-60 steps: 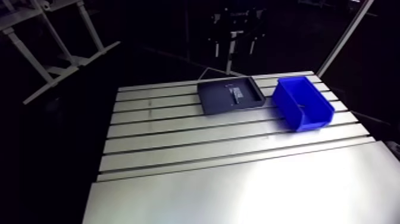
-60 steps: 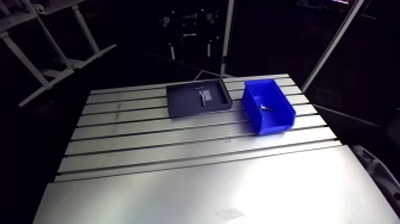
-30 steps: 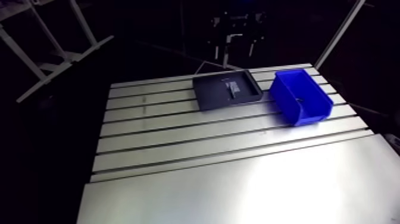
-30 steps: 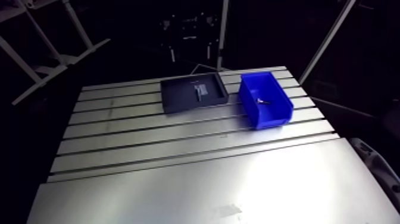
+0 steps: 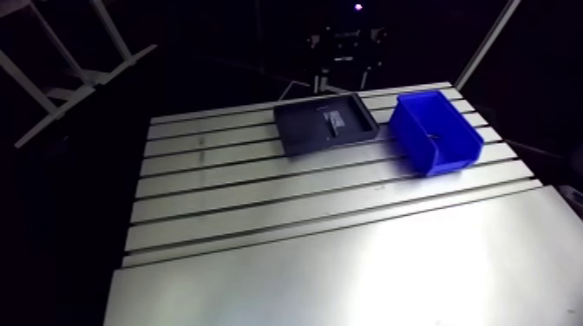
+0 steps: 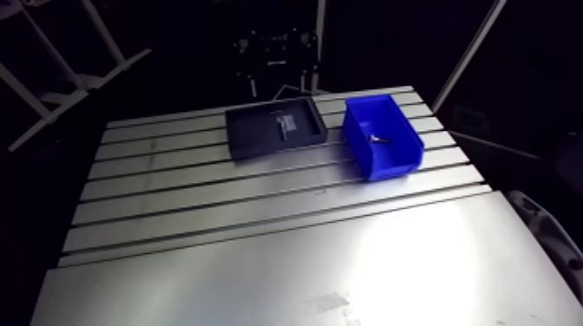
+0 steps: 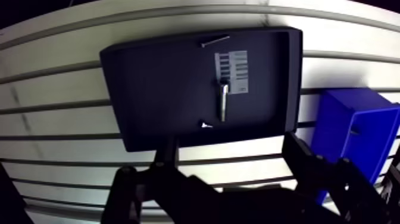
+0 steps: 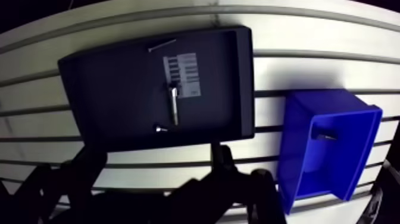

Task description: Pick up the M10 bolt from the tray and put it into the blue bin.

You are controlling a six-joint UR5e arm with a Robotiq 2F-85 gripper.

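Black tray [image 7: 155,83], bolt [image 7: 224,104] touching unreadable label [image 7: 233,70]

The tray [image 5: 301,136] sits on the far part of the slotted table [image 5: 347,260], with the bin [image 5: 451,159] just to its right. In the tray's right half, a label card [image 7: 232,64] lies toward the far wall and the M10 bolt [image 7: 224,102] at the card's near edge. A small screw [image 7: 205,125] lies left of the bolt's near end. A small metal part [image 6: 376,138] lies in the bin.
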